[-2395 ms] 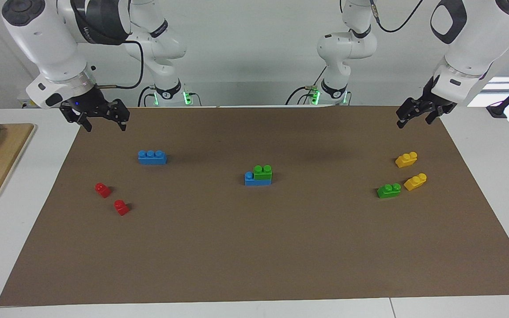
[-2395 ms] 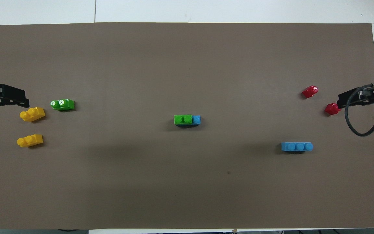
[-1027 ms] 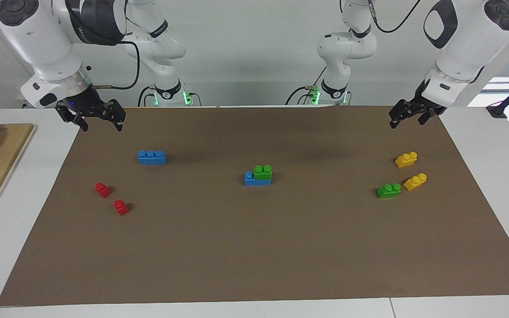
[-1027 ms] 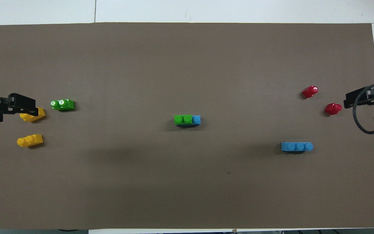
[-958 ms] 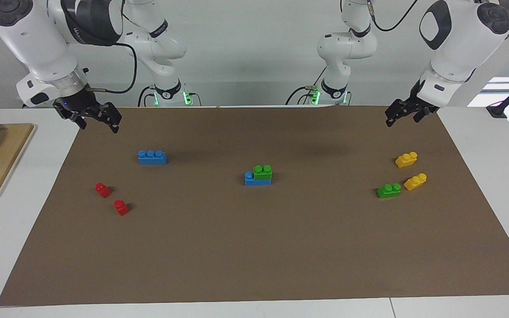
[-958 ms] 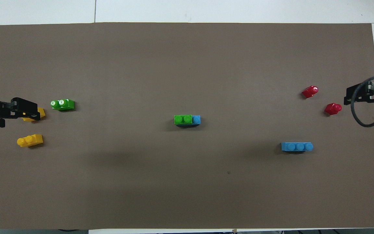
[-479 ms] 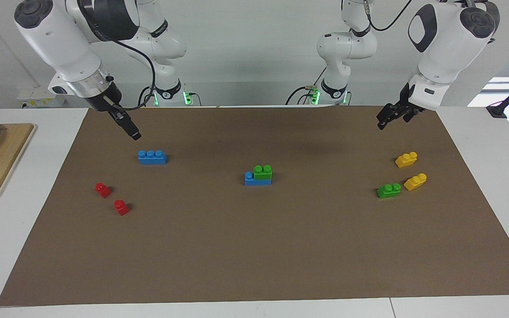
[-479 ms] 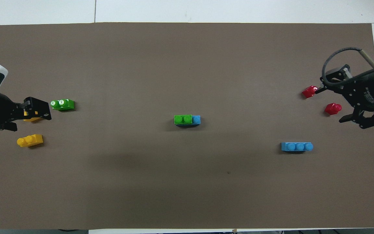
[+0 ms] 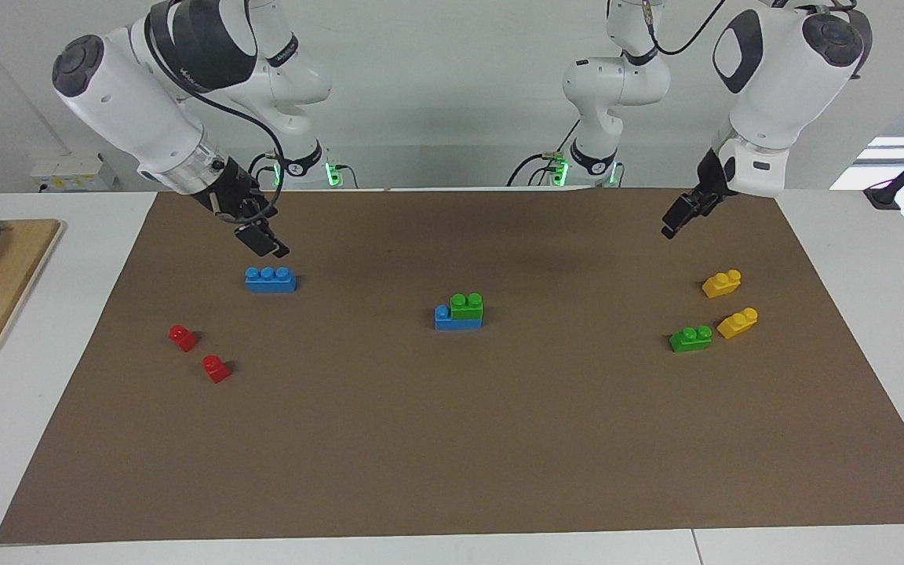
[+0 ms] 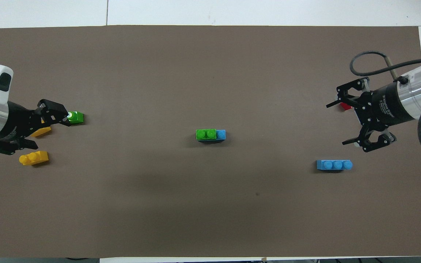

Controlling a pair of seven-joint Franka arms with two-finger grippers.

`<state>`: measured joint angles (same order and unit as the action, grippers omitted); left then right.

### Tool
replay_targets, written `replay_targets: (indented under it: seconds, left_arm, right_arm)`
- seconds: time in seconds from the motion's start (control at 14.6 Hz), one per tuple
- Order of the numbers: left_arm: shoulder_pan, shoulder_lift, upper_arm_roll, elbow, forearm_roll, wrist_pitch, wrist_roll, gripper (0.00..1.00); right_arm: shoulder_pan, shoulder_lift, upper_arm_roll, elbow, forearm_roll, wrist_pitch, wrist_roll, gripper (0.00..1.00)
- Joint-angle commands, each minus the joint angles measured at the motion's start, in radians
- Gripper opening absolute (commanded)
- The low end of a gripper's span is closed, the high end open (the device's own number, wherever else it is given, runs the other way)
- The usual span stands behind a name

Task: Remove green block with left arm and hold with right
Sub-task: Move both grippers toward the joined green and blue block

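Two red blocks [image 9: 199,353] beside blue brick [image 9: 271,279]

No readable word, brand or number anywhere. Only some small white lettering on the black wrist collar of the right arm [image 10: 386,106], too fine to make out. Also pale lettering on the black band of the right arm's upper joint [image 9: 185,49], not legible either. A round label on each arm base, one on the right arm's base [image 9: 293,167] and one on the left arm's base [image 9: 595,167], each with a single mark inside, impossible to tell which. Nothing printed on the bricks or on the brown mat [image 9: 452,439].
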<state>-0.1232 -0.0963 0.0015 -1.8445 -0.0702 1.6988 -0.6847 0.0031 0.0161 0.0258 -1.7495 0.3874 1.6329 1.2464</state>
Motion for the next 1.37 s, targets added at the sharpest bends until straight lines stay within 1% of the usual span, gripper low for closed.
replay_targets:
  seconds: [0.0,0.14,0.34,0.48,0.68,0.89,1.1,1.16,1.3]
  left_arm:
    - [-0.061,-0.013,0.006,-0.053,-0.011,0.064,-0.212,1.00]
    - [-0.093,0.007,0.006,-0.051,-0.011,0.094,-0.373,1.00]
    - [-0.110,0.010,0.005,-0.051,-0.037,0.104,-0.507,1.00]
    - [-0.121,0.012,0.005,-0.051,-0.045,0.119,-0.616,1.00]
    - [-0.151,0.045,0.005,-0.033,-0.045,0.133,-0.816,1.00]
    - [-0.162,0.075,0.002,-0.015,-0.095,0.153,-0.920,1.00]
    - [-0.190,0.133,-0.003,0.028,-0.115,0.174,-0.982,1.00]
    - [-0.235,0.174,0.000,0.056,-0.109,0.183,-1.036,1.00]
    - [-0.256,0.228,-0.003,0.094,-0.114,0.223,-1.146,1.00]
  right_arm:
    - [0.000,0.005,0.006,-0.013,0.057,0.025,0.051,0.98]
    - [0.000,0.005,0.006,-0.013,0.056,0.022,0.048,0.98]
    - [0.000,0.004,0.006,-0.021,0.057,0.024,0.048,0.98]
    - [0.018,0.004,0.008,-0.021,0.059,0.022,0.051,0.98]
    - [0.044,0.004,0.008,-0.021,0.088,0.038,0.057,0.98]
    - [0.060,-0.001,0.008,-0.028,0.096,0.038,0.100,0.98]
    - [0.057,-0.002,0.008,-0.034,0.133,0.036,0.107,0.98]
    - [0.057,-0.005,0.008,-0.039,0.134,0.035,0.107,0.98]
    - [0.055,-0.016,0.008,-0.083,0.134,0.060,0.105,0.98]
